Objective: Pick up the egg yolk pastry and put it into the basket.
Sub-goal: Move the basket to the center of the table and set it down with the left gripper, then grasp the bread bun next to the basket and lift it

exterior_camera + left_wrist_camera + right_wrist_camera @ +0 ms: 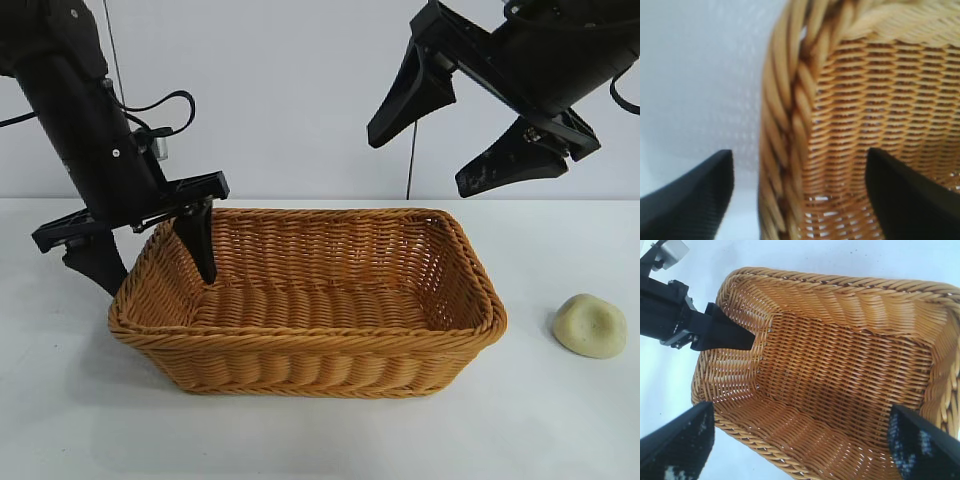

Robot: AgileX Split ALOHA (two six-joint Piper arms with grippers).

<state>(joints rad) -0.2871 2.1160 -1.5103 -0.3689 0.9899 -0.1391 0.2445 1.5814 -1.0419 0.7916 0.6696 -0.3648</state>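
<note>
The egg yolk pastry (590,325) lies on the white table (300,440) to the right of the basket (310,372) in the exterior view, apart from it and nothing touching it. It is a pale yellow-green lump with a dimpled top. It does not show in either wrist view.

The basket (840,295) stands upright in the middle of the table, orange-brown wicker with flared sides and a braided rim (790,100).

The left gripper (150,245) is low at the basket's left end, its jaws open and straddling the rim: 1 finger (200,240) reaches down inside the basket against the left wall, the other (95,262) hangs outside it above the table. The left wrist view shows the braided rim running between the 2 dark fingers, and the right wrist view shows the inner finger (722,332) over the woven wall.

The right gripper (455,135) is raised high above the basket's right half, well clear of the rim, jaws spread wide and gripping nothing.
</note>
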